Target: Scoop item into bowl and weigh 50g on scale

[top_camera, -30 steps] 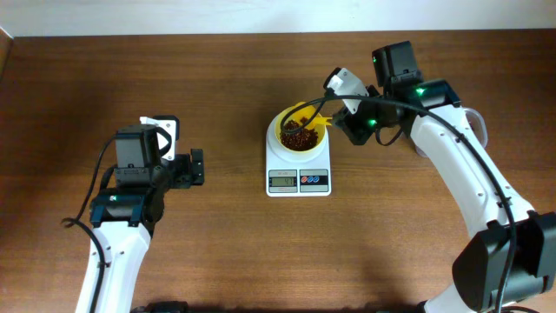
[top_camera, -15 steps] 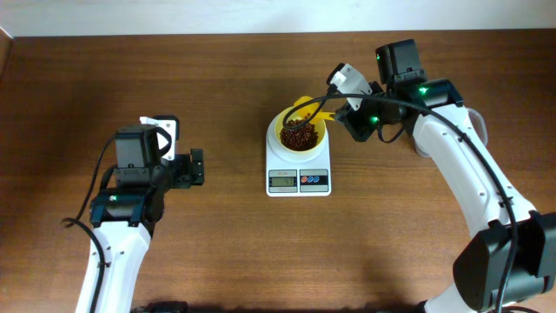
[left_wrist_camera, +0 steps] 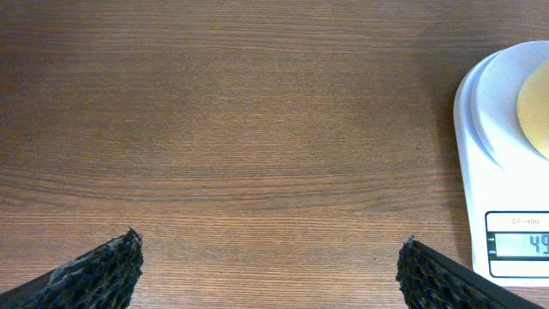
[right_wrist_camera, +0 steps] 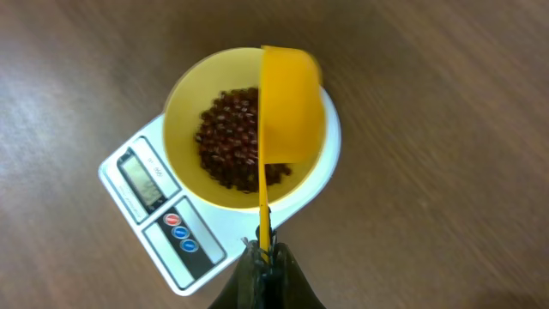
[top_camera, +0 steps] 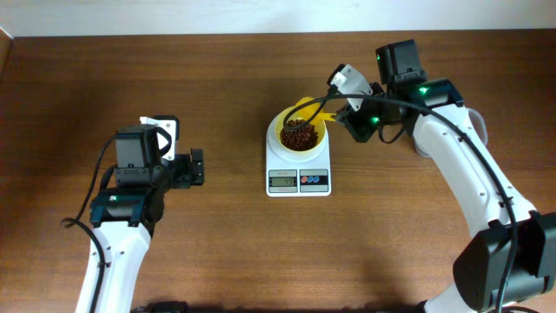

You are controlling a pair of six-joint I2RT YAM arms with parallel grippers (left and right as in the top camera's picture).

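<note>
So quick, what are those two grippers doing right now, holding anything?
Left gripper: open, holding nothing.
Right gripper: closed on the handle of the yellow scoop, held over the bowl.

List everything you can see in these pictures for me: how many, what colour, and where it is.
table: one, brown wood, under everything.
scale: one, white, mid-table, red and blue buttons on its front.
bowl: one, pale yellow, on the scale.
beans: many, dark reddish-brown, piled in the bowl.
scoop: one, yellow, tipped over the bowl.
left arm: one, white and black, left of the scale.
right arm: one, white and black, right of the scale.
left gripper: one, black, open and empty, left of the scale.
right gripper: one, black, shut on the scoop's handle.
</note>
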